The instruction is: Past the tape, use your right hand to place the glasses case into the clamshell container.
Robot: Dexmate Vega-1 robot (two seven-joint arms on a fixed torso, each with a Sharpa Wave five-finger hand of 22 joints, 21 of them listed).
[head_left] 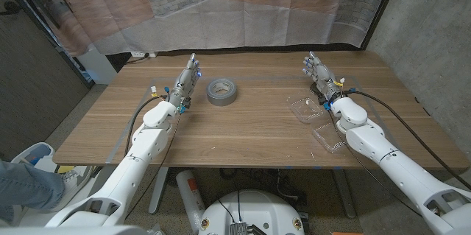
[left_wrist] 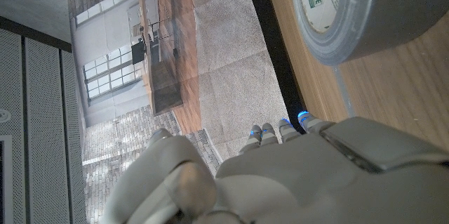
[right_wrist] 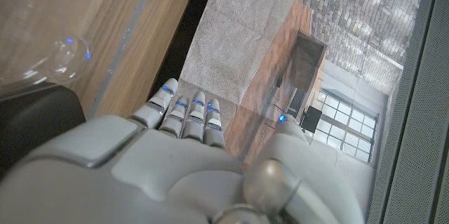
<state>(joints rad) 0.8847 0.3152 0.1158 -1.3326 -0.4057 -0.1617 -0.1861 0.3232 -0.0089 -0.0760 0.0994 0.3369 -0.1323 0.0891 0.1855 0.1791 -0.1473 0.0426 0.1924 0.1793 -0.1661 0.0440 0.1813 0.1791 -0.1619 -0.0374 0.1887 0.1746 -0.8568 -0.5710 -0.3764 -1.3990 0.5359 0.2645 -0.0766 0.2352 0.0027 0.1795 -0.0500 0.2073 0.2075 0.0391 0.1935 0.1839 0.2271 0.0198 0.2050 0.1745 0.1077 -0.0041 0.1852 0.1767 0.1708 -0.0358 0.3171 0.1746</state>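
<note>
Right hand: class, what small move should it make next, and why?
Probably draw the right hand back toward the robot. It holds nothing, its fingers straight, and it reaches beyond the clear clamshell container. A dark shape beside the container in the right wrist view may be the glasses case, though I cannot tell.

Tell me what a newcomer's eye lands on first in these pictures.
First the grey roll of tape, lying flat at the middle of the wooden table near its far side. Next the two pale robot arms: the left hand stands beside the tape, the right hand near the far edge. A clear clamshell container lies open by the right arm.
</note>
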